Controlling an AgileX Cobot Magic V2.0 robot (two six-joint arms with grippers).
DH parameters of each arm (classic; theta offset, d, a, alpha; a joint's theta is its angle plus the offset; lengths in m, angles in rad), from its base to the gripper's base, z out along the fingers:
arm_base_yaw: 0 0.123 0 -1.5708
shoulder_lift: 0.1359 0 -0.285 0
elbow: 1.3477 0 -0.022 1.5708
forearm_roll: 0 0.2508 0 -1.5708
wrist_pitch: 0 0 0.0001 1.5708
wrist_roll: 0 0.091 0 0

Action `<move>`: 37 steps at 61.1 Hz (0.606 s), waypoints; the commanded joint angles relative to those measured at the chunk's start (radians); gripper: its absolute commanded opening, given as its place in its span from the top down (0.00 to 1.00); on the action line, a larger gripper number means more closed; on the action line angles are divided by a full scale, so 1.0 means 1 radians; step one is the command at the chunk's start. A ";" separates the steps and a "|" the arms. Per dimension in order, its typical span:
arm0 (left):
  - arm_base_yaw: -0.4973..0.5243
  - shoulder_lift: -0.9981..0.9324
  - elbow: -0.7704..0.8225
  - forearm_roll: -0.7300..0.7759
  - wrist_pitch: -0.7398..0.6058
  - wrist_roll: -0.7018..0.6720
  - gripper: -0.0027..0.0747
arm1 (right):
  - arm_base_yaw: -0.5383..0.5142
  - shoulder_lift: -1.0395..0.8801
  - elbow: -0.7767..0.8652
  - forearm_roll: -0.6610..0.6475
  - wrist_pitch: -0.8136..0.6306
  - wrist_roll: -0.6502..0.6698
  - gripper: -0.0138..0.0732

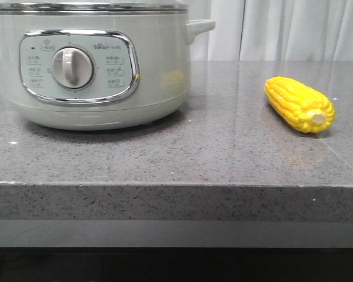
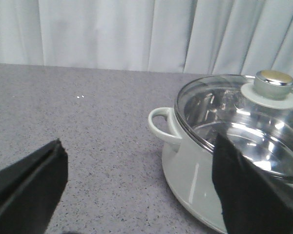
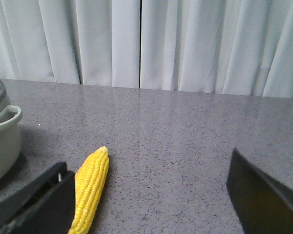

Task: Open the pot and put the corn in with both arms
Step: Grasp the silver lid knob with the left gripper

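Left gripper [image 2: 136, 190] and right gripper [image 3: 151, 195] are both hanging wide open, gripping nothing. The corn [image 1: 300, 104] is lying at right of the front frame on the grey counter [image 1: 182, 158], well apart from the pot [image 1: 94, 64] sitting upper left, lid [image 2: 249, 117] on.

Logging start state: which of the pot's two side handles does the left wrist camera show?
The pot's left handle, the pale loop facing the left gripper; the opposite handle shows in the front and right wrist views.
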 commanded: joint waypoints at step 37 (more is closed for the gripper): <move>-0.319 0.869 -0.966 -0.015 0.480 0.014 0.21 | -0.006 0.013 -0.036 -0.007 -0.065 0.000 0.10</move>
